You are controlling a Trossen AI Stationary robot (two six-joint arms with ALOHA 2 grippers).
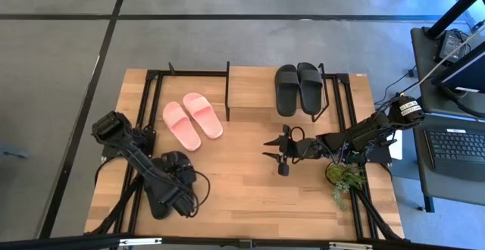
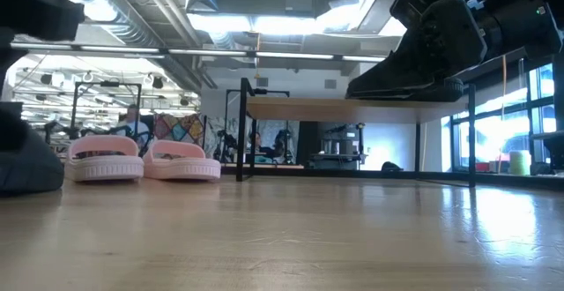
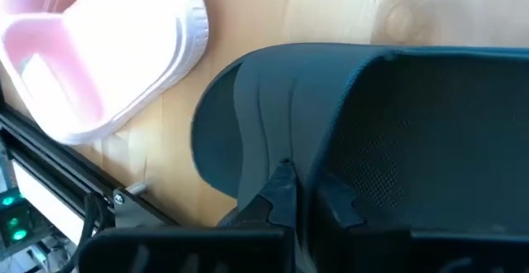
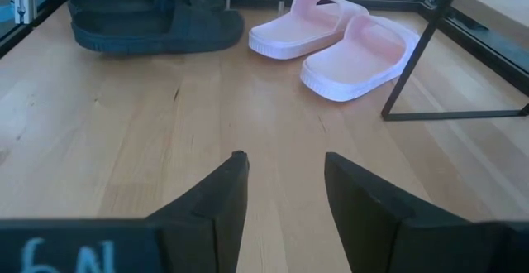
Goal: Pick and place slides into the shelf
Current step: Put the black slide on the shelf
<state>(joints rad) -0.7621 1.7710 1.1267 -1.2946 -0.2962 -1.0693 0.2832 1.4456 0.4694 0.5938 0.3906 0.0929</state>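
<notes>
The left gripper [image 1: 173, 176], low at the near left of the wooden table [image 1: 250, 197], has its fingers pressed together on the strap edge of a black slide [image 3: 347, 132]; in the left wrist view the two dark fingertips [image 3: 281, 192] meet at the rim of the strap, the slide lying on the tabletop beneath them. Just beside that slide, toward the far side of the table, sits the pink pair [image 1: 192, 120], side by side and flat on the wood, near the left end of the shelf [image 1: 250, 91]. The shelf, a low rack with a light wooden top board on a thin black frame, stands along the table's far edge, and a black pair [image 1: 298, 88] rests on it at the right end, the two slides touching one another. The right gripper [image 1: 277, 153] hangs above the middle of the table, right of centre, its fingers spread and holding nothing; from its wrist camera the bare tabletop lies between the two dark fingers [image 4: 219, 203], with the pink pair and the black slide under the left arm beyond. A small green plant [image 1: 345, 179] sits by the base of the right arm. From table height, the pink pair stands left of the rack's black legs, and the room behind shows ceiling lights and equipment.
</notes>
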